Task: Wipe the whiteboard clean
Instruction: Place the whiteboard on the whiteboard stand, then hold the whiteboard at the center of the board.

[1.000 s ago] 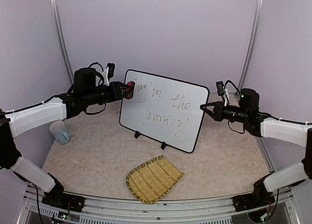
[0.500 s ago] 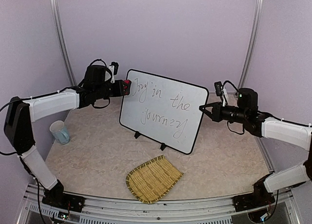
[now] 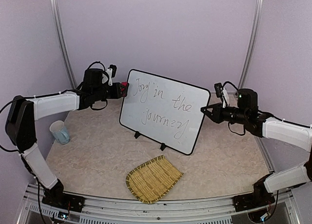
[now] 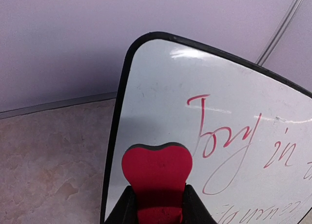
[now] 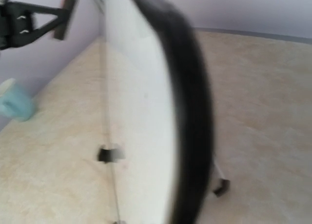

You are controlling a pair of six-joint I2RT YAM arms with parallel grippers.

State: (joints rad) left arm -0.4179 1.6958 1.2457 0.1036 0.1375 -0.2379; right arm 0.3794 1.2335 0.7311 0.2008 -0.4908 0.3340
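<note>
The whiteboard (image 3: 163,112) stands at the middle of the table (image 3: 87,151), propped on its two small black feet (image 3: 137,134) and leaning back a little, with the handwriting (image 3: 161,107) facing my bases. I judge it light, stiff and slick. It looks likely to tip or skid on those feet once I press on it, so I would brace it by the thin black rim (image 3: 200,119), not the written face. My right pincer (image 3: 207,112) hangs at the right-hand rim with its jaws slightly open. The wrist view is too blurred to tell whether it touches. My left pincer (image 3: 123,89) is clamped on a red heart-shaped eraser (image 4: 157,168), probably soft foam. The eraser sits at the board's upper left corner, just left of the "J", and I cannot confirm contact.
</note>
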